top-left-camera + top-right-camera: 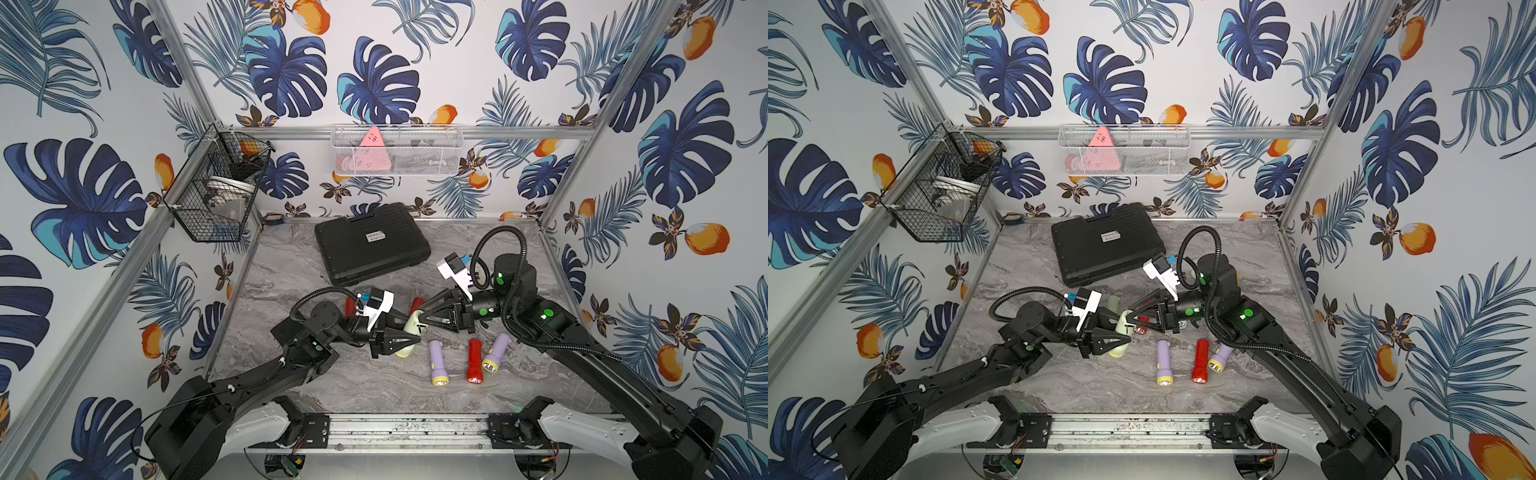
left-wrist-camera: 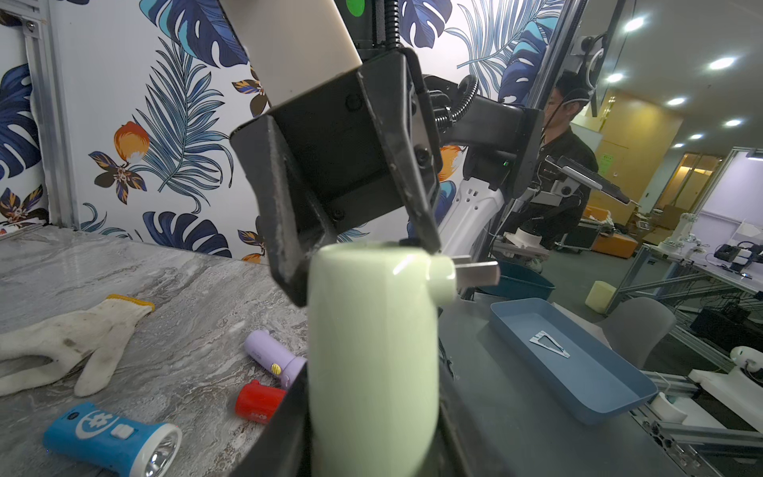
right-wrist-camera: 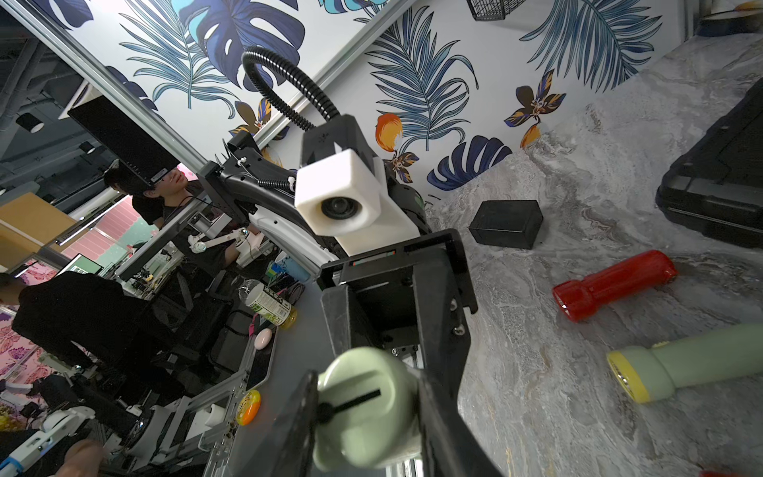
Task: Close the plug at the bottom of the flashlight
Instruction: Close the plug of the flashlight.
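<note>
**FOLDING THE PLUG: RIGHT PINCER AGAINST A HELD FLASHLIGHT**

**Condition.** The left pincer (image 1: 409,332) is clamped on the barrel of the pale green flashlight (image 2: 371,363) and holds it clear of the table (image 1: 374,390). The tail end points at the right pincer (image 1: 421,322). The right pincer's jaws stand one on each side of that tail end at a narrow setting. It cannot be told whether their pads bear on the casing. The plug (image 2: 475,272) projects sideways from the tail, just outside one right-pincer finger, with its metal blades roughly square to the barrel. It is therefore judged not yet folded.

**Procedure (recommended).**
1. Maintain the left pincer's clamp. It supplies the reaction force, so any slip lets the barrel rotate instead of the hinge.
2. Apply the nearest right-pincer finger to the flat of the blades, out toward their tips. The rounded hinge boss gives little leverage.
3. Sweep the blades toward the tail face. The dark slot seen there in the right wrist view is probably the recess.
4. Stop when the blades lie flush.

**Caution.** Squeezing only the casing will not move the plug. A purple flashlight (image 1: 436,361) and a red flashlight (image 1: 473,359) lie on the table below both pincers, so avoid descending.
</note>
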### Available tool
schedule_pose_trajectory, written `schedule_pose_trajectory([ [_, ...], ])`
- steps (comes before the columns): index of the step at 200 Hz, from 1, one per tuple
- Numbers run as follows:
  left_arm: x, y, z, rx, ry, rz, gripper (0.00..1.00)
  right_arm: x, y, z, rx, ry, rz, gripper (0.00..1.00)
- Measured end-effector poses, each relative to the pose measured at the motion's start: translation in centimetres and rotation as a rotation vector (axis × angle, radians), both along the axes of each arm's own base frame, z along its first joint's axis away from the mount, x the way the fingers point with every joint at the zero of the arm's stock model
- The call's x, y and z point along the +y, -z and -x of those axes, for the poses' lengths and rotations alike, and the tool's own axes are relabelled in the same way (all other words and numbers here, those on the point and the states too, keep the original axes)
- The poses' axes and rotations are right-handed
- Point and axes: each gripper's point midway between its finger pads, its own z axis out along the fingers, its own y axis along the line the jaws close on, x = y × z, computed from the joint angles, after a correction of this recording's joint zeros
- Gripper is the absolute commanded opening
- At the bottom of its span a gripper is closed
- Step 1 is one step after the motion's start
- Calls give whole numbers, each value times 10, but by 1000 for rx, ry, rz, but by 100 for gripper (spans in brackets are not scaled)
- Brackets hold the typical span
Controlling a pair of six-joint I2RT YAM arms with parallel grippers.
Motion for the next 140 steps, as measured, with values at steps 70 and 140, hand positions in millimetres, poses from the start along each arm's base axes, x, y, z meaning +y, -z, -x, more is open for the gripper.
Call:
schedule_pose_trajectory([
  [70,5,1,1,-20,-18,-21,0,2,1,-2,-10,0,-20,25],
  [140,12,-3,3,-23,-29,-21,0,5,-5,-4,-42,10,-41,12],
])
